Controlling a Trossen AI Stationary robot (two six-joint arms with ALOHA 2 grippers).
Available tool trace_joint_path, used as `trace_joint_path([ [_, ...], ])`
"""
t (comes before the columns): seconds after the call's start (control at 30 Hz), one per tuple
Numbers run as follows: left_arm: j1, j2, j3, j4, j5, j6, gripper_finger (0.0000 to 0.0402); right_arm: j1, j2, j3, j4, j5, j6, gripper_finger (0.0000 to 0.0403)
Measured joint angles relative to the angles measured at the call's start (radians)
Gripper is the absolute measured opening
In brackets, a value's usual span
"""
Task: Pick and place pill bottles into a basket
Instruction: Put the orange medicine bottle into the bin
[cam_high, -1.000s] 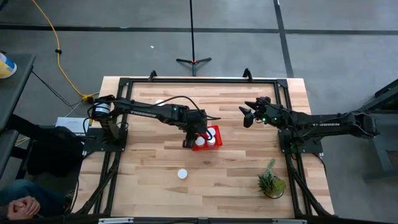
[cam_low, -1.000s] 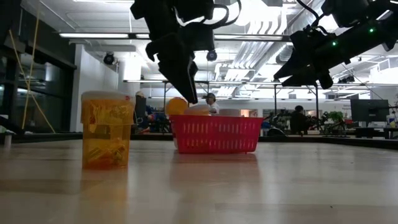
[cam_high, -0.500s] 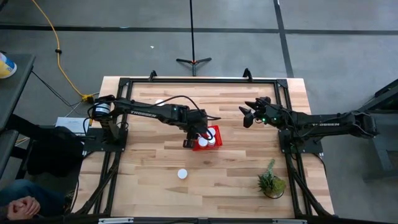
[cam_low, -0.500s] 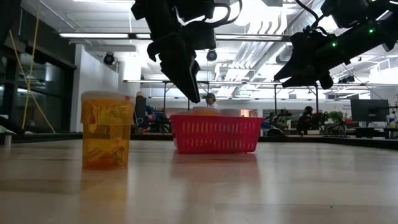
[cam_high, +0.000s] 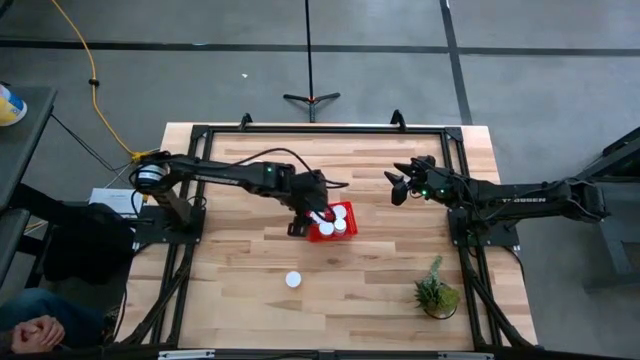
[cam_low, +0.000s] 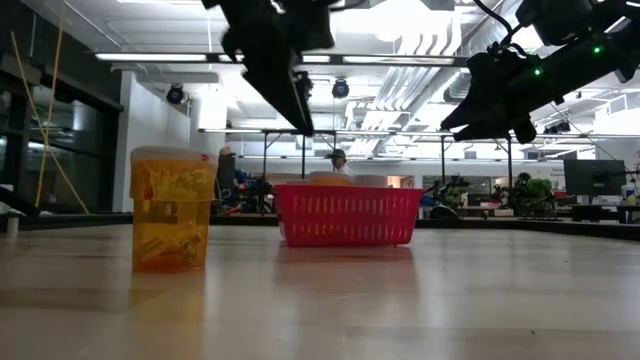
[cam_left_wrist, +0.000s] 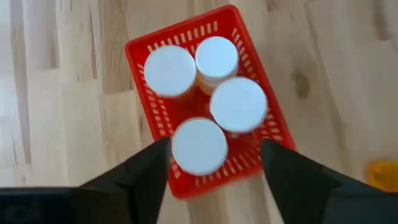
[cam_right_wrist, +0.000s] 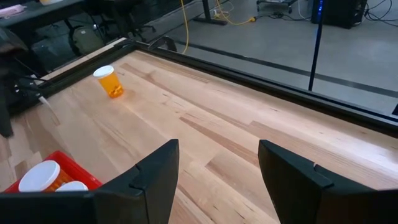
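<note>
Your left gripper (cam_left_wrist: 214, 171) hangs just above the near-left edge of the red basket (cam_high: 345, 213), fingers spread and holding nothing (the wrist view shows only air and caps between them). Lift it straight up until the fingers clear the caps, so you don't clip one or drag the basket, then swing toward the next loose bottle. Working from near to far: a single pill bottle (cam_low: 172, 208) stands upright on the bare wood nearest the low camera, seen from above as a white cap (cam_high: 293, 280) well near of the basket and slightly left. That looks the easiest next pick; come down over it vertically, centre the cap between the fingers, and close on the body below the cap. At mid-table sits the basket with four bottles (cam_left_wrist: 199, 147) standing in it, caps up and packed close together, so leave yourself a gap when you drop the next one in. Farther off, near the far edge on the left, another bottle (cam_right_wrist: 108, 81) rests on the wood. By my count: four in the basket, two outside, six in all, and one basket. Your right gripper (cam_high: 401, 187) waits in the air far right of the basket, fingers parted and empty. A small potted plant (cam_high: 437, 292) stands near right, well out of the way.
</note>
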Motion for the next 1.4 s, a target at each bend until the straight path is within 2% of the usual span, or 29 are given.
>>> trace_joint_path([
  [0.13,0.000,-0.052,0.001,-0.103,-0.014,-0.059,0.0332,0.000,0.000,0.000,-0.001,0.000,0.000,0.0211],
  [0.27,0.001,-0.093,0.001,-0.214,-0.060,-0.186,0.0349,0.000,0.000,0.000,-0.001,-0.004,0.002,0.0211],
  [0.4,0.001,-0.113,0.001,-0.294,-0.093,-0.259,0.0344,0.000,0.000,0.000,0.000,-0.004,0.003,0.0211],
  [0.57,0.039,-0.114,0.001,-0.402,-0.102,-0.326,0.0314,0.000,0.000,0.000,-0.001,-0.005,0.023,0.0211],
  [0.77,0.210,-0.122,-0.025,-0.488,-0.007,-0.334,0.0277,0.000,0.000,0.001,0.000,-0.007,0.026,0.0211],
  [0.93,0.360,-0.139,-0.030,-0.506,-0.099,-0.289,0.0263,0.000,0.000,0.001,-0.001,-0.013,0.026,0.0211],
  [1.03,0.442,-0.148,-0.028,-0.480,-0.097,-0.260,0.0260,0.000,0.000,0.001,0.000,-0.030,0.026,0.0211],
  [1.2,0.560,-0.151,-0.029,-0.482,-0.065,-0.141,0.0268,0.000,0.000,0.001,-0.001,-0.031,0.029,0.0211],
  [1.4,0.667,-0.150,-0.029,-0.443,-0.067,-0.130,0.0308,0.000,0.000,0.001,-0.001,-0.024,0.028,0.0211],
])
